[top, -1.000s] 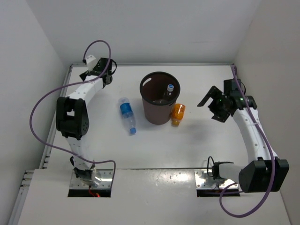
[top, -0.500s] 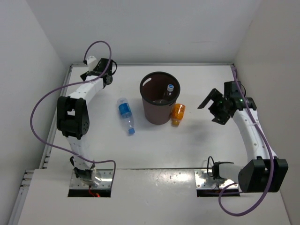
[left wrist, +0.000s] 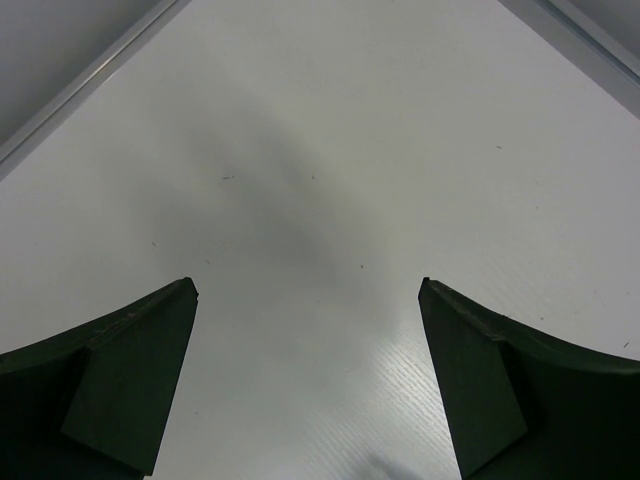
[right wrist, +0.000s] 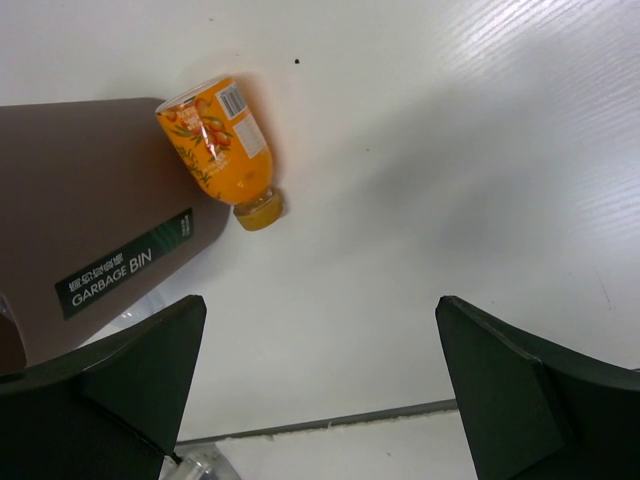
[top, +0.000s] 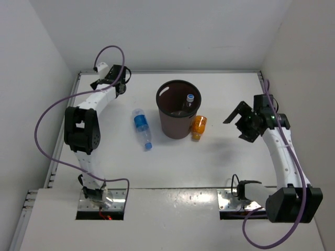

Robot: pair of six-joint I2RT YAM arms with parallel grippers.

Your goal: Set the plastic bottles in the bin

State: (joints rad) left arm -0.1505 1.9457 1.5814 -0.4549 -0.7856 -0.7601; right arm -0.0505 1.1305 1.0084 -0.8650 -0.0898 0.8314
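Now both jaws stand apart, empty; orange bottle (right wrist: 214,138) lies beyond the right jaws, beside the bin (right wrist: 85,190).

My left arm stretches far forward, left gripper (top: 121,83) spread wide. My right arm stands raised, right gripper (top: 238,124) likewise agape, holding nothing.

Bin (top: 175,125): dark brown round bucket, upright mid-counter, dark green "GARBAGE BIN" label on its wall (right wrist: 90,200). One clear bottle (top: 189,100) is inside, blue cap up, leaning on the right inner wall. Blue-label bottle (top: 141,128) lies flat on the counter just left of the bin, cap toward the near edge. Orange bottle (top: 198,127) (right wrist: 215,140) lies on its side by the bin's right wall, cap pointing toward the near edge.
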